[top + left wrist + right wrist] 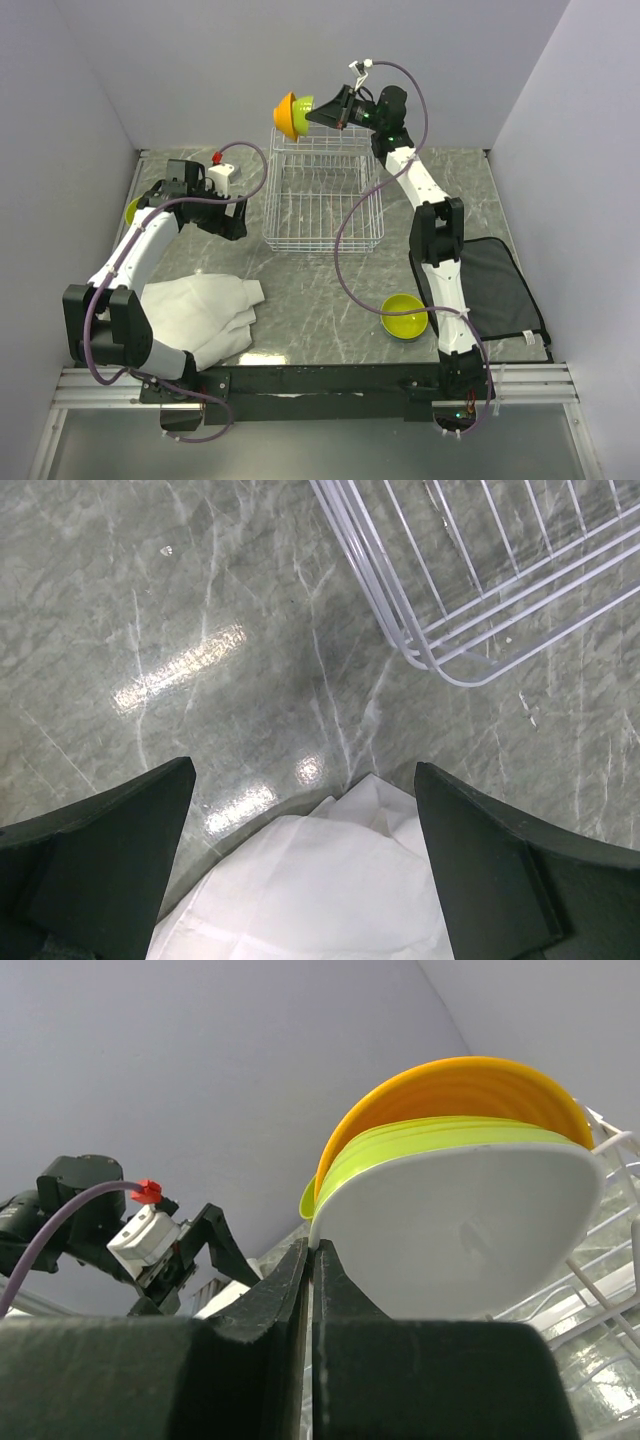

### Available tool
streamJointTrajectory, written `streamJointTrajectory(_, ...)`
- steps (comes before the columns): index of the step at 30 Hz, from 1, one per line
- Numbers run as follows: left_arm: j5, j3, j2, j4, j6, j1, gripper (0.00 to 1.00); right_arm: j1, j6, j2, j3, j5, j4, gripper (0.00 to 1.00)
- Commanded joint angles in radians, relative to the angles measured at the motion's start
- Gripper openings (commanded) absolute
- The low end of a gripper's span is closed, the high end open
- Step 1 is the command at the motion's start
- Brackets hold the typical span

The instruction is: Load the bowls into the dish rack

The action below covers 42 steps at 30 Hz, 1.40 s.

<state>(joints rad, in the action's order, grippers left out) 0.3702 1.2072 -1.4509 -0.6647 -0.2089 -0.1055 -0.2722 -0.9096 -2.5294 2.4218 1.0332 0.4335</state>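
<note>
Nearest the lens in the overhead view, the mounting rail (300, 385) is being shown carrying both arm bases. Just beyond it, a white cloth (205, 310) is being seen lying on the worktop (330, 290) at the left. A lime bowl (404, 315) is being seen upright beside the right arm, next to a black mat (500, 285). A second lime bowl (132, 210) is being half hidden by the left arm. Over the far end of the dish rack (315, 200), a stack of bowls (293, 115) is being held on edge by the right claw (312, 115).

On to the left wrist view: the left claw (305, 770) is being held wide apart with nothing between its fingers. It is above the cloth's edge, with a corner of the rack at the upper right.

Now the right wrist view: the right claw is being pressed together on the rim of the white-lined bowl (460, 1230). A lime-green bowl (440, 1135) and an orange bowl (470, 1080) are being carried nested behind it.
</note>
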Motion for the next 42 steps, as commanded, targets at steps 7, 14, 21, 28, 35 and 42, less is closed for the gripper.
streamJointTrajectory(7,-0.017,0.015,0.023,0.002,-0.020,-0.005,0.99,-0.004,0.043,0.012,0.036,-0.054,0.010,0.22)
streamJointTrajectory(14,-0.017,-0.008,0.041,0.010,-0.018,-0.005,0.99,-0.002,0.052,0.012,0.024,-0.058,0.001,0.27)
streamJointTrajectory(21,-0.017,-0.023,0.054,0.016,-0.014,-0.003,0.99,-0.001,0.064,0.031,0.023,-0.071,-0.038,0.32)
streamJointTrajectory(28,-0.030,-0.011,0.041,0.030,-0.014,-0.003,0.99,-0.004,0.142,0.156,-0.128,-0.146,-0.035,0.38)
streamJointTrajectory(35,-0.036,0.008,0.018,0.054,-0.009,-0.003,0.99,0.007,0.270,0.210,-0.142,-0.266,-0.161,0.39)
streamJointTrajectory(42,-0.024,0.026,-0.015,0.080,-0.001,-0.003,0.99,0.010,0.472,0.244,-0.089,-0.430,-0.320,0.39)
